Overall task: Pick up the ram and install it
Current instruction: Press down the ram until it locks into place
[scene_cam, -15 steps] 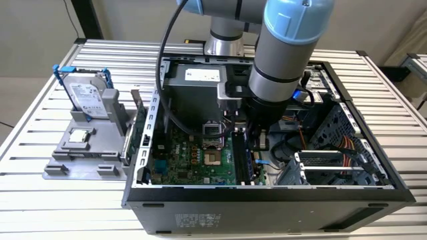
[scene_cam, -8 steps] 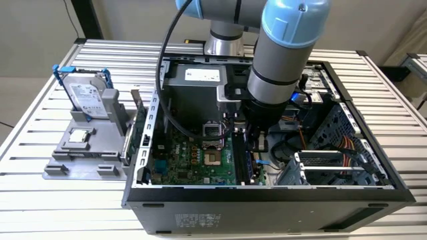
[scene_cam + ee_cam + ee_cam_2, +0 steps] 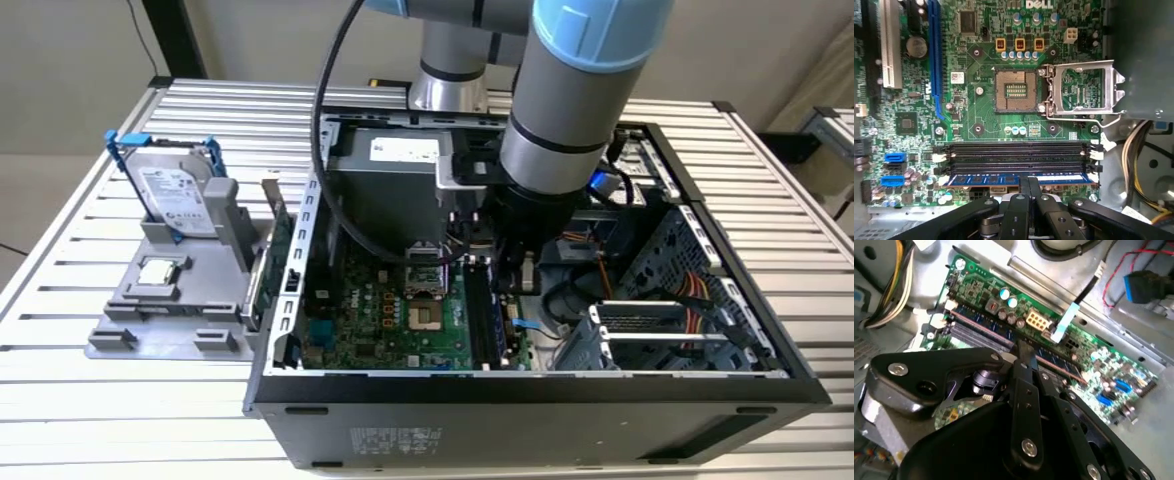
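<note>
At the exterior view's left, a hard drive [image 3: 175, 197] stands upright in a grey holder [image 3: 167, 300] beside the open computer case [image 3: 534, 390]. Right of it, inside the case, lies the green motherboard [image 3: 387, 315]. Further right the arm reaches down, its gripper [image 3: 1029, 187] closed on the ram [image 3: 1016, 178], which sits in the slot beside the empty black slots [image 3: 1016, 155].

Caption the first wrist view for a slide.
End effector shut on the ram, seating it beside the empty black memory slots.
</note>
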